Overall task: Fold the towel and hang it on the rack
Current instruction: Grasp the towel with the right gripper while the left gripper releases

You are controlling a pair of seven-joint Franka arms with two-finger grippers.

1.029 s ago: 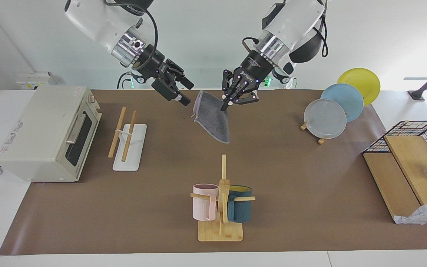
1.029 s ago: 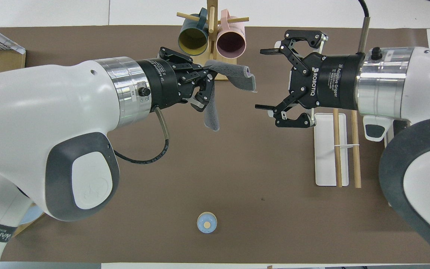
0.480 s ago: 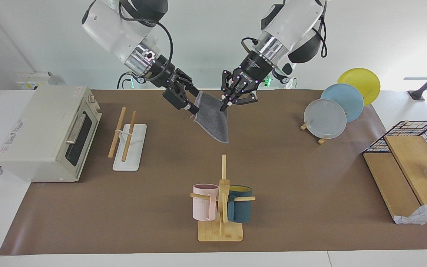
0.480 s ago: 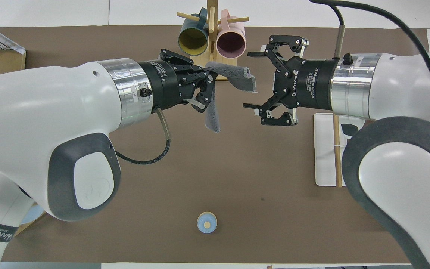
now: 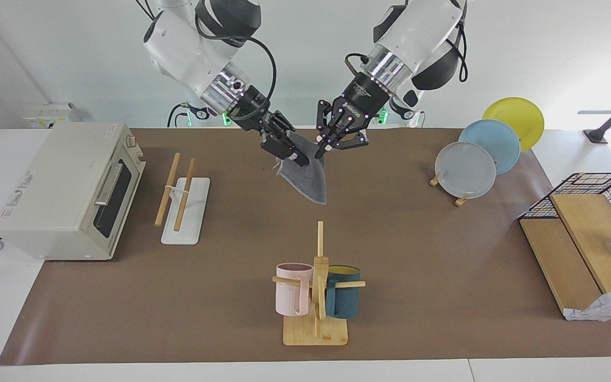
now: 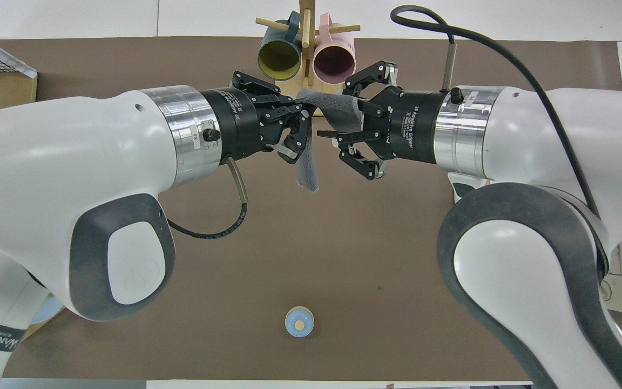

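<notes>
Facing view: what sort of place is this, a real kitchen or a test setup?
Probably a lab bench staged as a kitchen: a toaster oven, a mug stand and a plate stand spaced out on a brown mat.

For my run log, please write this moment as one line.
towel: in air | left end effector: shut on towel | right end effector: at towel | rack: bare

grey towel [image 5: 310, 178] hangs folded in midair; rack [image 5: 183, 199] stands beside the oven [image 5: 69, 191].

In the overhead view the right arm [image 6: 532, 162] hides the rack [image 5: 181, 199]; the mug stand's [image 6: 305, 32] top is cut off.
</notes>
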